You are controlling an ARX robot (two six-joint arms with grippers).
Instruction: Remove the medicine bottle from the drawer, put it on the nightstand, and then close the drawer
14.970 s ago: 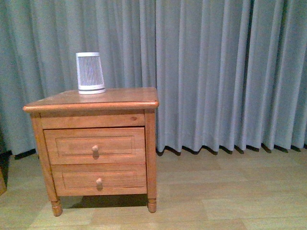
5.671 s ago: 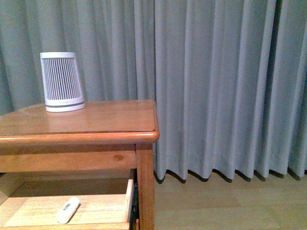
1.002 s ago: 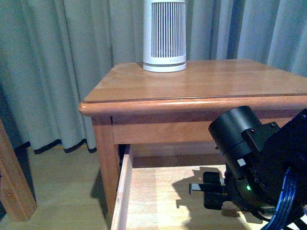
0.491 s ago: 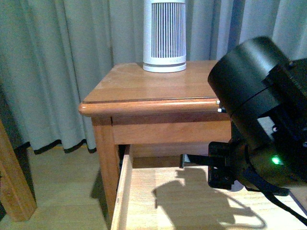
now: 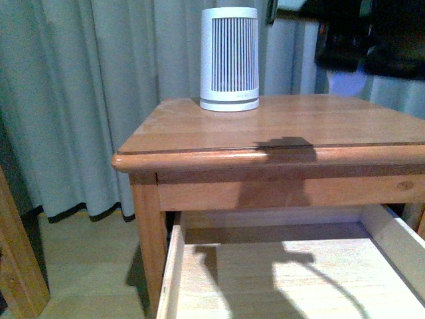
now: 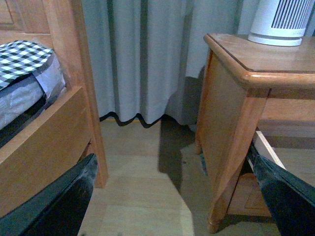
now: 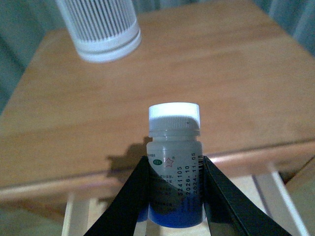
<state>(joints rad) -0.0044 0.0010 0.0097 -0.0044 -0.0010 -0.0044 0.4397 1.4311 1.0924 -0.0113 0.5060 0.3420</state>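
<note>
Reading "2026.10": medicine bottle (image 7: 174, 160) label

Right end effector (image 7: 173, 166) grips the medicine bottle (image 7: 174, 129); left end effector (image 6: 172, 196) gapes open.

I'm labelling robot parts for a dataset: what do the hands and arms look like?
Both hands are black. The left hand has broad, flat fingers with a slight sheen; the right hand has slim fingers tapering toward the tips. The right arm is a dark blur; no cables or markings show.
</note>
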